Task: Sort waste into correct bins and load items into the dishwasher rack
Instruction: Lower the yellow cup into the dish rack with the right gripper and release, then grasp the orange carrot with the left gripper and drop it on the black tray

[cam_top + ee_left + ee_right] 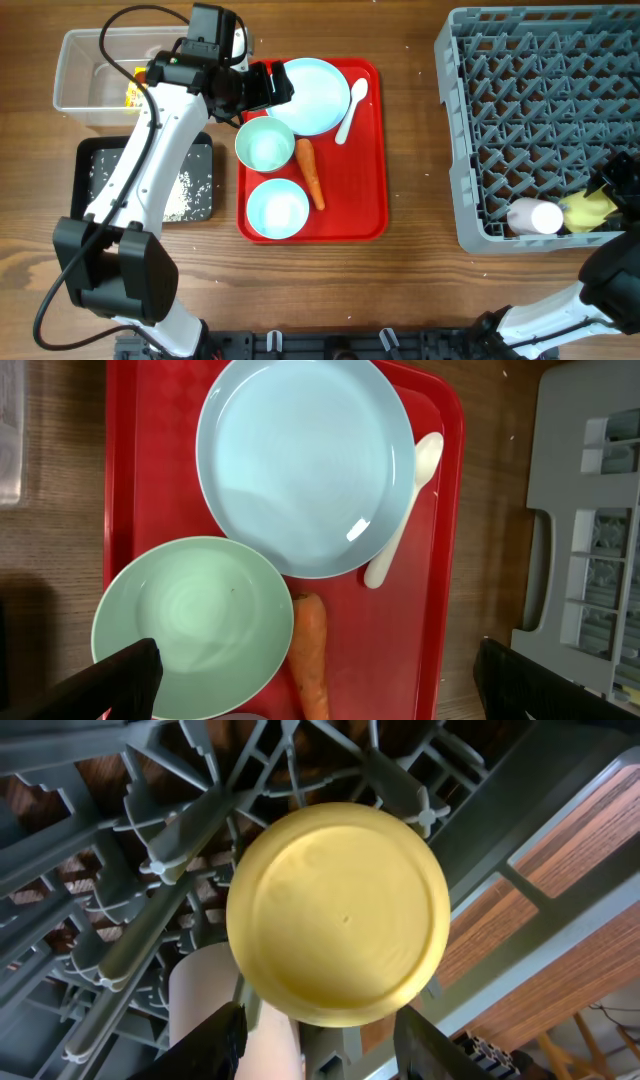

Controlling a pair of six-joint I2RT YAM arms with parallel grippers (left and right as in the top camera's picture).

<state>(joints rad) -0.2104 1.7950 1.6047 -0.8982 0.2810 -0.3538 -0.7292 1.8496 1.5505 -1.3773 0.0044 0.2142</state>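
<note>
On the red tray (372, 150) lie a pale-blue plate (315, 95), two bowls (265, 143) (277, 208), a white spoon (352, 108) and an orange carrot (310, 172). My left gripper (275, 85) hangs open over the tray's far left, at the plate's edge. In the left wrist view its jaws (320, 690) stand wide over the bowl (190, 625) and carrot (312, 655). A yellow cup (340, 910) and a pink cup (210, 990) lie in the grey dishwasher rack (540, 120). My right gripper (320, 1045) is open, the yellow cup just beyond its tips.
A clear tub (75, 95) at the far left holds a yellow wrapper (135, 92). A black tray (205, 150) in front of it holds white rice. The rack fills the right side, its near left corner taken by the two cups.
</note>
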